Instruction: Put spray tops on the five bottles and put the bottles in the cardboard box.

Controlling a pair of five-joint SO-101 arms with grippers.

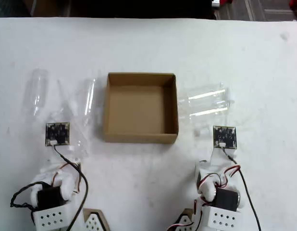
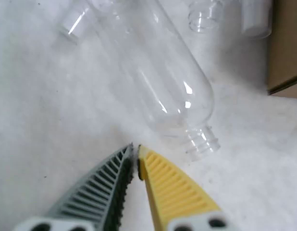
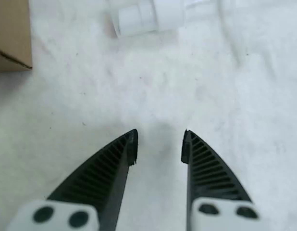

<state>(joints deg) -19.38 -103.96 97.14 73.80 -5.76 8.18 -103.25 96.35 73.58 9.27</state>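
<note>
The open cardboard box (image 1: pixel 141 108) sits mid-table with nothing inside. Three clear capless bottles lie to its left (image 1: pixel 35 91) (image 1: pixel 87 102) (image 1: pixel 67 122), and two more lie to its right (image 1: pixel 206 94) (image 1: pixel 209 111). My left gripper (image 2: pixel 135 150), with one grey and one yellow finger, is shut on nothing, its tips just short of a lying bottle (image 2: pixel 163 82) whose threaded neck (image 2: pixel 204 142) points toward it. My right gripper (image 3: pixel 159 147) is open over bare table. A white spray top (image 3: pixel 148 17) lies ahead of it, well apart.
Box corners show at the edge of both wrist views (image 2: pixel 285 48) (image 3: pixel 11 33). More bottle necks (image 2: pixel 204 14) (image 2: pixel 74 24) and a white cap (image 2: pixel 256 19) lie beyond the left gripper. The white table (image 1: pixel 139 178) stretches between the two arm bases.
</note>
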